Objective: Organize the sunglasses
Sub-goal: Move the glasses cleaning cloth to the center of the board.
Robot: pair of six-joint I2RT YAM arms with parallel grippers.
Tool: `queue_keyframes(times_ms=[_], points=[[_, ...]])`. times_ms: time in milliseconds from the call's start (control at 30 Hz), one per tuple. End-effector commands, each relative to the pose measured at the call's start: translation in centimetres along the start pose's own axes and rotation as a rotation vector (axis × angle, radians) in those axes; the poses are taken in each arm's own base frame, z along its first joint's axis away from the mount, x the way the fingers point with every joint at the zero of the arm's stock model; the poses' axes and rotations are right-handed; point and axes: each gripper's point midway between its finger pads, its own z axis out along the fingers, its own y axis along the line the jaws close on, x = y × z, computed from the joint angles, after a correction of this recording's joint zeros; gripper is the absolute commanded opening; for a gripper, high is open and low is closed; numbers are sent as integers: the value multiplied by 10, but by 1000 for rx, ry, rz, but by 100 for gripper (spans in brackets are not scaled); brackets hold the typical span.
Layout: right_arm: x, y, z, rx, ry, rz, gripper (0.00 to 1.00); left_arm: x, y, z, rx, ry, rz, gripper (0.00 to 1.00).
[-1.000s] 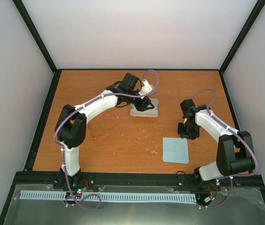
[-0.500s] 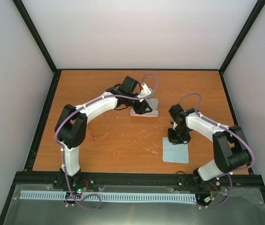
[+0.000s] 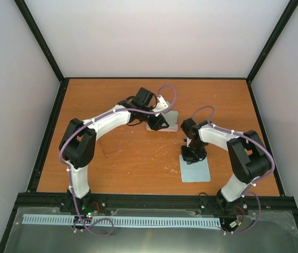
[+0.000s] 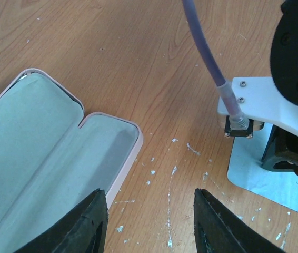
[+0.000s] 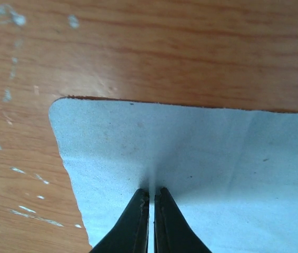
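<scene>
On the cloth [image 5: 201, 158] the right gripper [image 5: 151, 196] pinches the fabric. The left gripper [image 4: 149, 216] waits released beside the open case [image 4: 59, 153]. The sunglasses [image 3: 109, 153] are not yet packed.

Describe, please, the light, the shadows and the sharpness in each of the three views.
Top external: soft, even light, no glare, faint shadows under the arms. Left wrist: the table and the open pink case are sharp; the left fingers are dark, with little detail. Right wrist: the blue cloth is slightly soft, with a grey shadow where the right gripper pinches it, jaws shut.
</scene>
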Motion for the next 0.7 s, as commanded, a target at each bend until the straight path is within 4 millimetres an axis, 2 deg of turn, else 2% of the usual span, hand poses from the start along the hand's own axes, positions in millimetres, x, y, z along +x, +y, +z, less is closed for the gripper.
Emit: queue_keyframes(times_ms=[0,300,667], points=[[-11,14,13,-19,0,-43,6,-13,-2,-17,-28,-41,45,46],[-40,39,7,-52,-22,-49,6,-13,-2,-22,-40,-42,55,47],[-82,65,-7,-95,-70,-64,6,-1,-3,-19,-38,-17,55,47]])
